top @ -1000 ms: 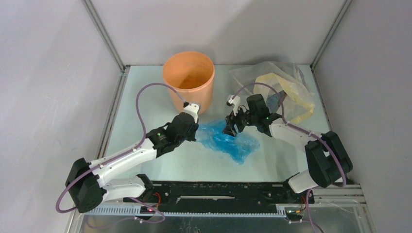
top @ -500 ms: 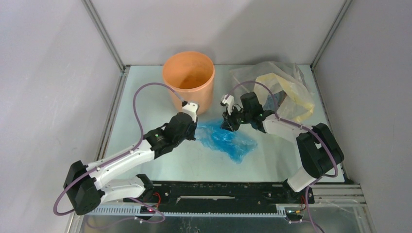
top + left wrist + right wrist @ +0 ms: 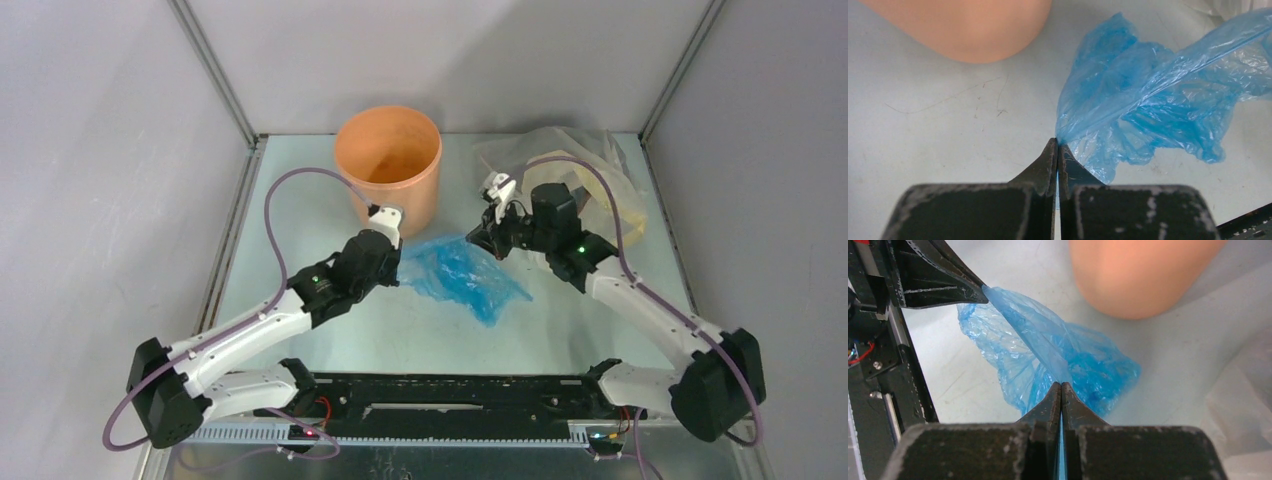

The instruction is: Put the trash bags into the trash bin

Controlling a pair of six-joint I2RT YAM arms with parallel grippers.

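Observation:
A crinkly light-blue trash bag (image 3: 462,275) is stretched between my two grippers, just above the table in front of the orange trash bin (image 3: 388,165). My left gripper (image 3: 401,270) is shut on the bag's left edge; in the left wrist view the film (image 3: 1148,95) fans out from the closed tips (image 3: 1057,142), with the bin (image 3: 963,27) at upper left. My right gripper (image 3: 480,240) is shut on the bag's right edge; in the right wrist view the film (image 3: 1048,350) runs taut from its tips (image 3: 1061,385) to the left gripper's fingers (image 3: 943,282). The bin (image 3: 1143,275) shows at the top.
A larger yellowish-clear plastic bag (image 3: 600,175) lies at the back right, behind the right arm. The cell's metal frame posts and grey walls enclose the table. A black rail (image 3: 450,395) runs along the near edge between the arm bases.
My right gripper has closed on the bag's right edge and pulled it up, stretching the film. The left gripper stayed shut on the left edge.

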